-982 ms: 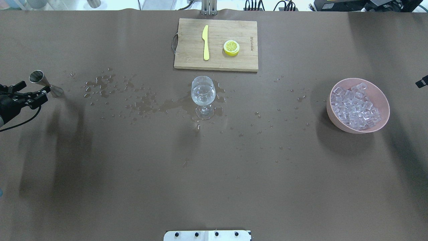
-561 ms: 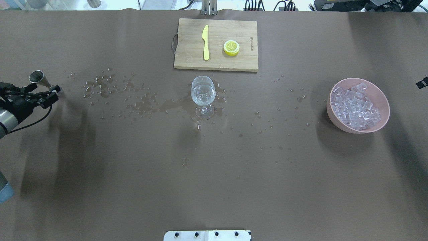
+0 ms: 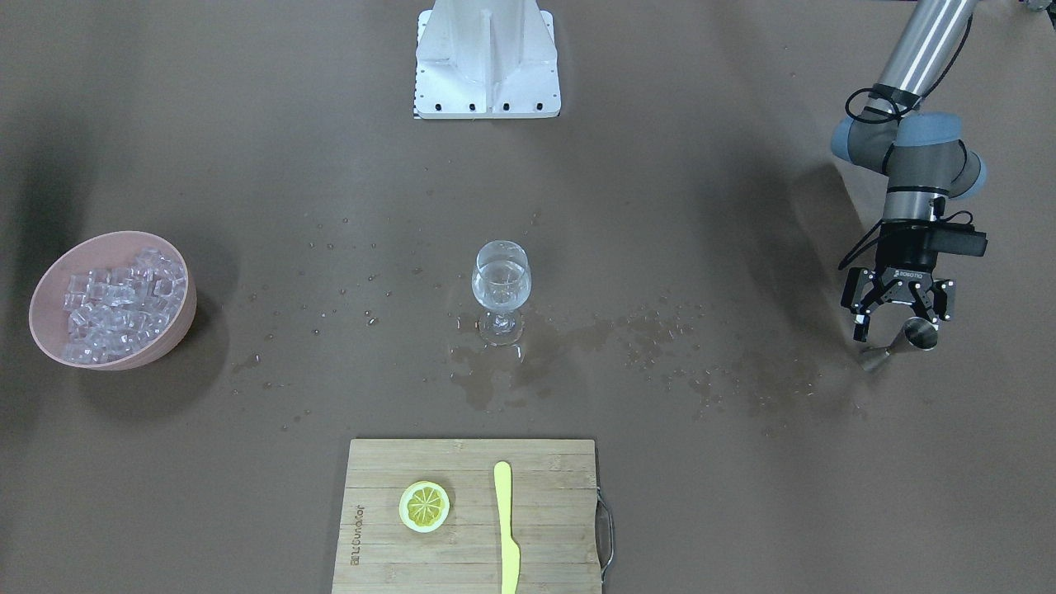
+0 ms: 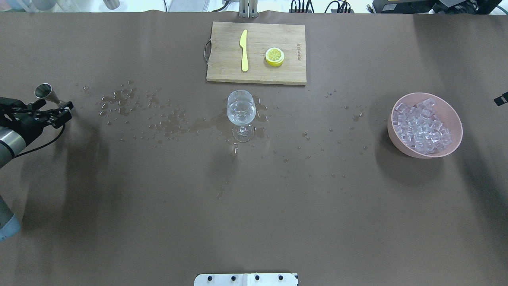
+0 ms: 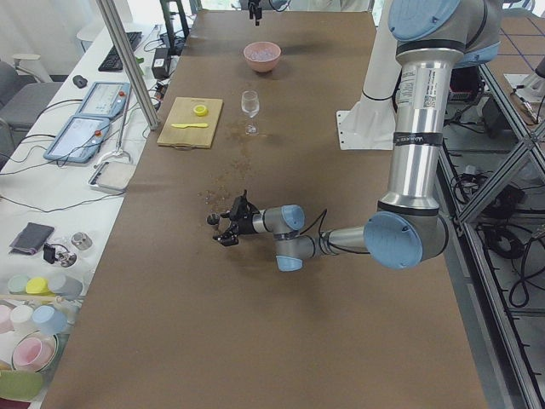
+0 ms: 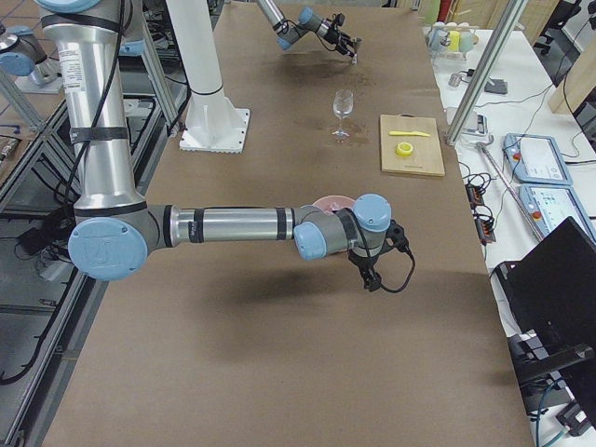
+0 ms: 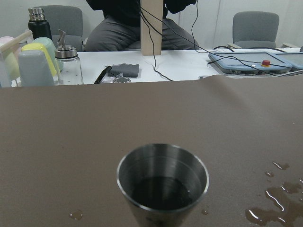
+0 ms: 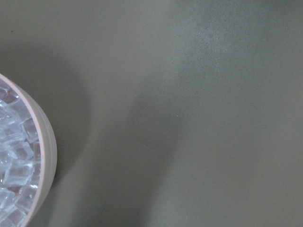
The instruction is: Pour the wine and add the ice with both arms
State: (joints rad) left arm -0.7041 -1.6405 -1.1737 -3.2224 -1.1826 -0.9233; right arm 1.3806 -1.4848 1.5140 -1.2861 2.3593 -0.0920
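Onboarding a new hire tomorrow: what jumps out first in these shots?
The wine glass standing mid-table with clear liquid in it, ringed by a spilled puddle, with droplets trailing toward the robot's left. At that end the left gripper is open around a steel jigger. At the opposite end sits a pink bowl heaped with ice cubes.

A brown-covered table; a wooden cutting board lies at the middle of its far edge; a wine glass stands upright at the centre, amid spilled drops trailing toward the left end; a steel jigger stands near that end; a pink bowl sits near the right end; a white pedestal base is at the robot's edge.
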